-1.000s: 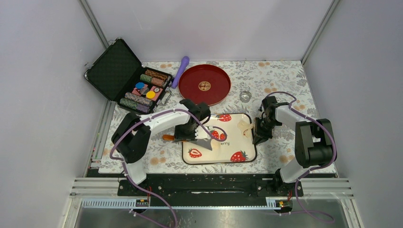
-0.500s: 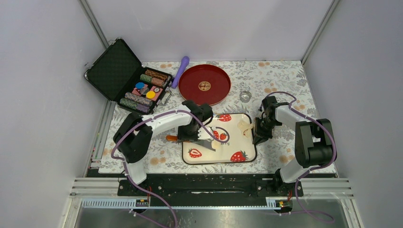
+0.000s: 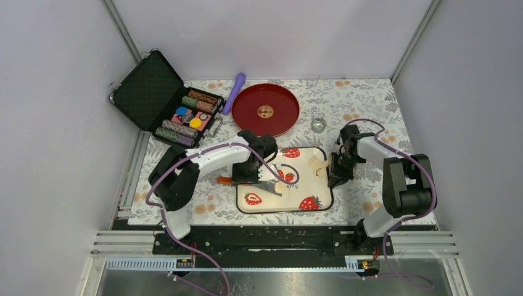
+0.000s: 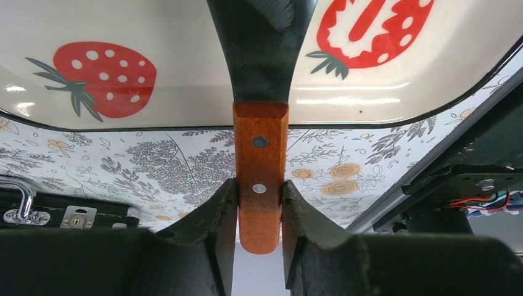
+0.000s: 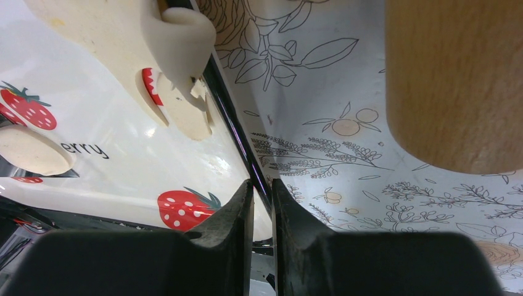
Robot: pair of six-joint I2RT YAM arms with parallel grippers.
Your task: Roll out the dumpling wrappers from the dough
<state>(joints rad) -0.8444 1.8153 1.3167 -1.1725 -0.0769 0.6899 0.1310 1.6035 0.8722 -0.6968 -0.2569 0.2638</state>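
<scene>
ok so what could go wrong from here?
1. The right jaws pinch only the thin rim of the tray. A push from the scraper could slide it free.
2. The dough lies right at that rim, so it might get shoved onto the tablecloth.
3. The left jaws grip only the lower part of the wooden handle, so the scraper may pivot under load.

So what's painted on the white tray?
Red strawberries with green leaves, best in the left wrist view.

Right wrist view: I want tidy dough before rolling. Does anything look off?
Yes. The dough is ragged, with a gap showing the strawberry print beneath, and a lump of it seems to lap over the tray rim.
</scene>
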